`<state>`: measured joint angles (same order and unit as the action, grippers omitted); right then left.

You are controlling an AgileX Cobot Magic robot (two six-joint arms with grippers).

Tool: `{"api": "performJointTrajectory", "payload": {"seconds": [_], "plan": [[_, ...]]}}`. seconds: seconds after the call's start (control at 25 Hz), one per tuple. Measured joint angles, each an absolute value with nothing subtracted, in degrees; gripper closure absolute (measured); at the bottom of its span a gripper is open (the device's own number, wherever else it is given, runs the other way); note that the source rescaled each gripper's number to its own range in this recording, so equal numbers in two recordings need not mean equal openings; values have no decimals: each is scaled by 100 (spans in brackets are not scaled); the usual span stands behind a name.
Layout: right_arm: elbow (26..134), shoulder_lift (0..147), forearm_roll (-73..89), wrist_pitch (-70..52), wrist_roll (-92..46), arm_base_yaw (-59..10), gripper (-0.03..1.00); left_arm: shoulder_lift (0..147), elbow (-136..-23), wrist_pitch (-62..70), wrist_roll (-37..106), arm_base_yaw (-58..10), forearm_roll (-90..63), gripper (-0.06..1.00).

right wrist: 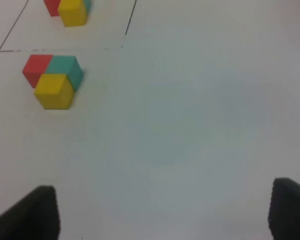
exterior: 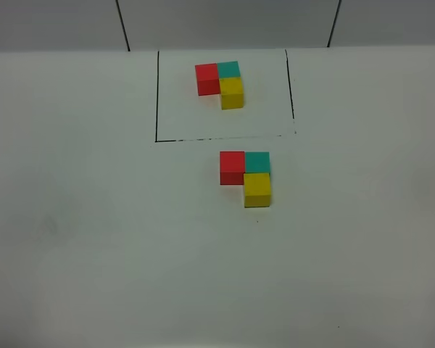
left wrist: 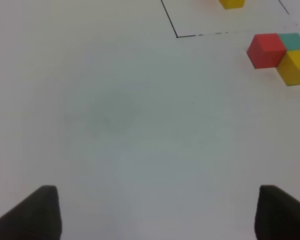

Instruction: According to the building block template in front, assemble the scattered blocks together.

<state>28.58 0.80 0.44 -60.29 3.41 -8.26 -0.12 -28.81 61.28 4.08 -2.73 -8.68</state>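
Scattered blocks [exterior: 245, 176] are no longer scattered: red, teal and yellow sit touching in an L, just outside the near edge of the black rectangle [exterior: 156, 94], on the bare white tabletop [exterior: 94, 254]. My judgement: build is done, same layout as the reference.

Nearest me, my left pincer [left wrist: 155, 212] is spread wide, nothing between its tips, well short of the blocks and off to their left side. My right pincer [right wrist: 162, 212] likewise spread, empty, well short of them on the right side. Both parked clear, probably so the result shows unobstructed.

Beyond the blocks, inside the rectangle: building block template [exterior: 222, 82], red beside teal, yellow in front of teal. Frame marks it as reference, not stock.

No brands, labels or writing readable anywhere.
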Motion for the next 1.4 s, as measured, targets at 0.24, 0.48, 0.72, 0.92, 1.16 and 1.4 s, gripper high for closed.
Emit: {"api": "performJointTrajectory", "payload": {"seconds": [0.24,0.48,0.72,0.92,1.16,1.4], "plan": [[2858,80,44,-6029,341,-826,25,-12,-2881,6128,408,-273,-868,20],[2858,80,44,-6029,341,-826,25,-12,-2881,6128,408,-273,-868,20],[2858,80,44,-6029,341,-826,25,-12,-2881,6128,408,-273,-868,20],[2858,80,44,-6029,341,-826,25,-12,-2881,6128,408,-273,-868,20],[2858,80,44,-6029,341,-826,25,-12,-2881,6128,408,-273,-868,20],[2858,80,44,-6029,341,-826,25,-12,-2881,6128,408,-273,-868,20]]}}
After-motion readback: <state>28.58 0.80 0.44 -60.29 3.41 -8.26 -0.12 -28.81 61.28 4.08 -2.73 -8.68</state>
